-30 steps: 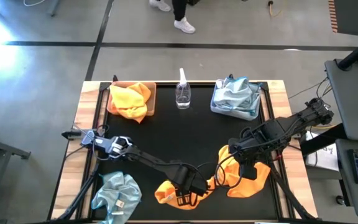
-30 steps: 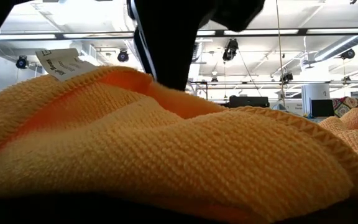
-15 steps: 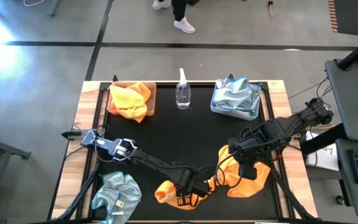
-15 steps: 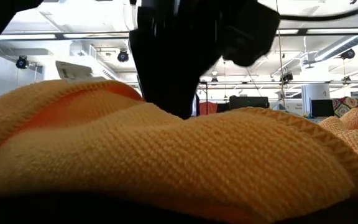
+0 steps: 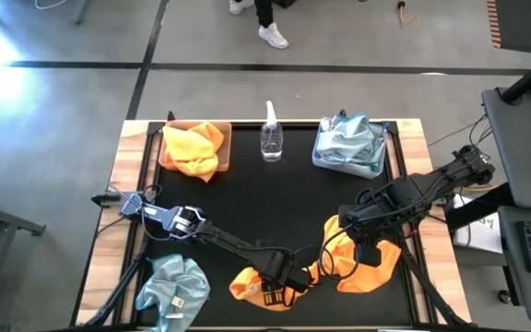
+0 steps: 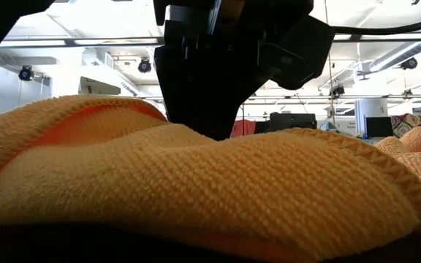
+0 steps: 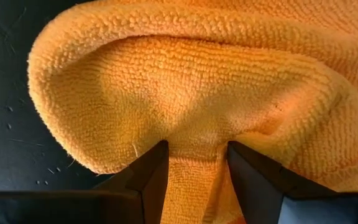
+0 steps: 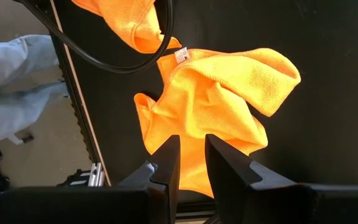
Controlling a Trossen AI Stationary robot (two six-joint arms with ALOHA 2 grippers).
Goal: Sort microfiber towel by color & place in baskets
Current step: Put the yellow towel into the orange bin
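1. An orange towel (image 5: 252, 281) lies bunched at the near edge of the black surface (image 5: 284, 198), about midway between its sides.
2. The left claw (image 5: 281, 284) is down on this towel. In the left wrist view its two dark fingers (image 7: 153, 171) stand apart with a raised fold of the orange cloth (image 7: 194, 118) between them; they are not pressed together on it.
3. In the low view the same orange towel (image 6: 196, 190) fills the foreground, with the dark left claw (image 6: 203, 80) coming down onto it from above.
4. A second orange towel (image 5: 367, 263) lies just beside the first, nearer the right side of the surface.
5. The right claw (image 5: 358, 242) hangs over this second towel. In the right wrist view its fingers (image 8: 169, 158) stand a narrow gap apart above the spread orange cloth (image 8: 216, 102), with nothing held between them.
6. A pale blue towel (image 5: 173, 288) lies crumpled at the near left corner, well apart from both claws.
7. At the far left stands the tan basket (image 5: 226, 148) with orange cloth (image 5: 192, 148) in it.
8. At the far right stands the grey-blue basket (image 5: 319, 159) with pale blue cloth (image 5: 350, 140) heaped in it.
9. A clear spray bottle (image 5: 271, 136) stands upright between the two baskets.
10. A person's shoes (image 5: 272, 37) show on the floor beyond the far edge.
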